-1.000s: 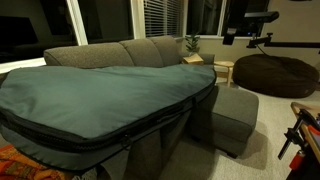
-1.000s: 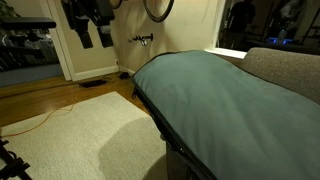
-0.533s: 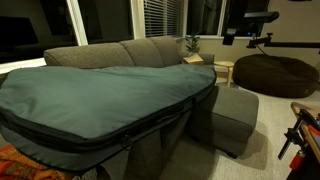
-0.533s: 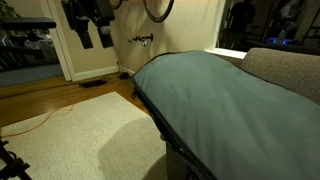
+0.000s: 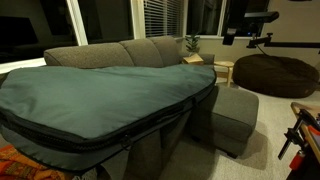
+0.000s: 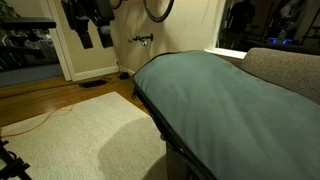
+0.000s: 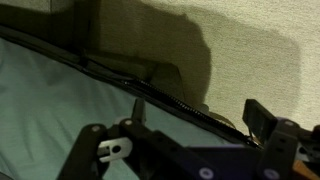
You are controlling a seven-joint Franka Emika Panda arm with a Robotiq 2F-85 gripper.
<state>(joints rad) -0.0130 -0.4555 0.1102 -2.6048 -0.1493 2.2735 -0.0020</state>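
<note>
Teal padded bag sprawls across the grey sofa; its zippered edge runs beneath the claw, spread wide and empty, partly cut off at the wrist view's bottom.

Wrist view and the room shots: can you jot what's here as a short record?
Nearest thing: green bag, lying across the grey sofa
Bag edge: dark seam, pale carpet beyond
Robot's fingers: spread apart, holding nothing, near the bag's edge
Nearby: grey footstool, brown beanbag
</note>
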